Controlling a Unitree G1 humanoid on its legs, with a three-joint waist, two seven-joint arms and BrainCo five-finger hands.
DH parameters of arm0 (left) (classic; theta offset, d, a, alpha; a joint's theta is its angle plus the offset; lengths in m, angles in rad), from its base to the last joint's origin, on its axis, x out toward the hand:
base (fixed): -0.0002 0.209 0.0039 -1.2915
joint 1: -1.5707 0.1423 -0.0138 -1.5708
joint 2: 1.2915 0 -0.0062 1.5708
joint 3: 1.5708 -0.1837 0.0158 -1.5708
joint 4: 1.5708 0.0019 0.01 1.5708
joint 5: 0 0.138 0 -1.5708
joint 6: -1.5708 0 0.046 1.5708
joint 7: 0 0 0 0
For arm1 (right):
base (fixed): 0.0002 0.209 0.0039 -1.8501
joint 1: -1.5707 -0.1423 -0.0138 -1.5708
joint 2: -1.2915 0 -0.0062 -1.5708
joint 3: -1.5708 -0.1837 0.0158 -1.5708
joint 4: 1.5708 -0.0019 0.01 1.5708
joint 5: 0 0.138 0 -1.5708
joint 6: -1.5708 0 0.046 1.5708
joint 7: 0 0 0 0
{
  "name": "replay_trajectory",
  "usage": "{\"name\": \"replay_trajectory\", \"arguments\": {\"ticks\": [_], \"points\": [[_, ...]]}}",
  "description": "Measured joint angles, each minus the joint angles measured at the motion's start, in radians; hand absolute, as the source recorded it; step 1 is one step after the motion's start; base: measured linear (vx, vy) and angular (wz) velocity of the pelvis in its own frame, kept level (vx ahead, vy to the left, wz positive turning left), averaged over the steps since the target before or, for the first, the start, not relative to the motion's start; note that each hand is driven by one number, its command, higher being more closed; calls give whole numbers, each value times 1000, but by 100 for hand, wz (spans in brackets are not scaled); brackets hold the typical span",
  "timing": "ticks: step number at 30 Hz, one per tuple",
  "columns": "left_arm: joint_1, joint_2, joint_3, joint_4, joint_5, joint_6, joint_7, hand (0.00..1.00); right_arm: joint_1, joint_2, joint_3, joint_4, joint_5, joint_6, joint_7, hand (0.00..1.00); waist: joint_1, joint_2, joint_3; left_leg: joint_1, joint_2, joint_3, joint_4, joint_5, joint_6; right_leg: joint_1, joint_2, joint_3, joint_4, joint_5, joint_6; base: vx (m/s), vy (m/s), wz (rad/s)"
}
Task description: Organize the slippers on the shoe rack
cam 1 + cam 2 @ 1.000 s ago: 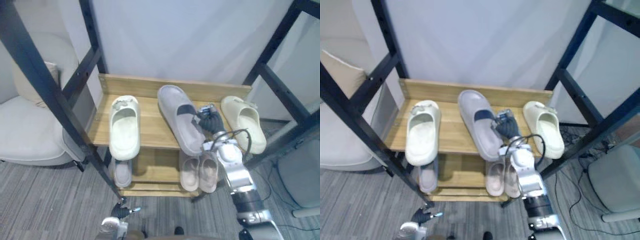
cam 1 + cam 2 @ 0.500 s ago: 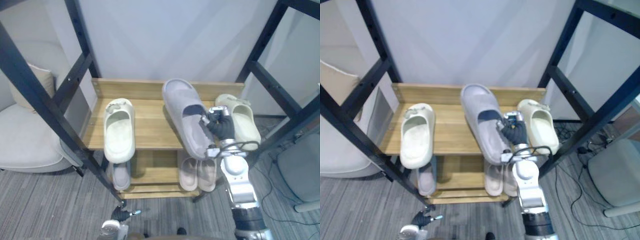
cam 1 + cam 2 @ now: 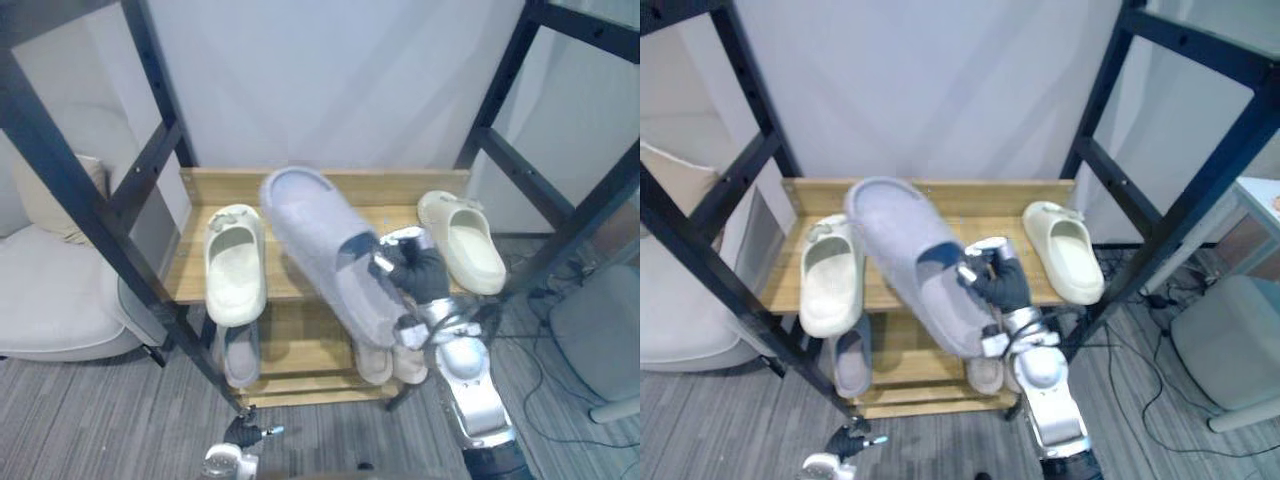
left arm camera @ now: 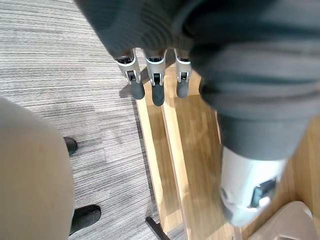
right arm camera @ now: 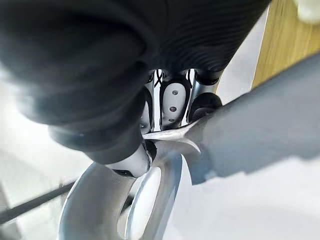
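While the right hand is clamping the grey slipper by its strap, fingers and thumb curled tight round it, that slipper is hanging tilted in the air over the middle of the rack, toe pointing far and left. The left hand is dangling low in front of the rack, fingers relaxed and holding nothing.

On the top shelf, two cream slippers are sitting well apart: the left cream at one end, the right cream at the other, a wide gap between them. On the low shelf, a second grey one is lying at the left, under the left cream, and a beige pair is resting side by side to the right.

I'm judging this as partway: the beige pair is looking sorted, but the lifted grey is needing a spot beside its mate, and the creams are waiting to be brought together.
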Motion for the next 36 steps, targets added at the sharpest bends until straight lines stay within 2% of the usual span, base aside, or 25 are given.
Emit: {"name": "replay_trajectory", "arguments": {"ticks": [6, 13, 19, 20, 22, 24, 27, 30, 33, 36], "points": [[-7, 2, -37, 11, 0, -12, -1, 0, 2, -88, 92, 0, 66, -24, 69, 100, -1, 8, -5, 5, -3, -29, 6, 3, 1, 20, -4, -28, 13, -12, -1, -30, -17, 15], [-25, 6, -66, 30, 0, -16, -3, 0, -17, -196, 208, 3, 73, -27, 127, 100, 3, 11, -4, -10, -18, -118, 66, 0, -1, 49, -17, -108, 66, -53, -3, -33, -16, 40], [-37, 0, -86, 32, -2, -19, -4, 0, -61, -300, 320, 19, 72, -33, 170, 100, 7, 49, 31, -39, -19, -149, 169, -50, -14, 53, -18, -136, 131, -98, -13, -110, 15, 18], [-38, 0, -88, 32, -3, -20, -3, 0, -72, -316, 344, 36, 72, -39, 175, 100, 7, 51, 33, -69, -18, -151, 199, -59, -18, 24, -19, -138, 165, -112, -14, -130, 21, 14], [-60, 1, -105, 32, -7, -21, -1, 0, -128, -349, 383, 77, 64, -41, 177, 100, 8, 72, 56, -159, -14, -151, 286, -80, -22, -71, -21, -140, 269, -142, -19, -155, 18, 5], [-102, 0, -107, 32, -37, -25, 0, 0, -192, -373, 393, 116, 61, -40, 175, 100, 10, 78, 129, -226, -17, -150, 364, -89, -28, -156, -31, -141, 381, -170, -28, -198, 10, 5], [-155, -2, -110, 28, -84, -40, 4, 0, -279, -411, 394, 170, 21, -39, 144, 100, 10, 108, 211, -368, -31, -146, 484, -109, -30, -315, -53, -136, 548, -221, -29, -259, 7, 4], [-195, 1, -103, 17, -122, -44, 25, 0, -330, -442, 394, 204, -22, -38, 120, 100, 11, 128, 270, -475, -36, -150, 562, -120, -36, -436, -67, -136, 641, -248, -35, -235, -9, 5], [-219, 6, -100, 0, -160, -61, 41, 0, -369, -457, 384, 222, -62, -37, 89, 100, 13, 137, 304, -571, -21, -148, 599, -120, -43, -527, -66, -149, 679, -248, -40, -118, -30, -14], [-250, 8, -71, -23, -185, -65, 57, 0, -405, -458, 356, 245, -100, -36, 39, 100, 17, 130, 345, -653, -18, -122, 691, -147, -62, -630, -85, -135, 796, -279, -61, -77, -38, -15]]}}
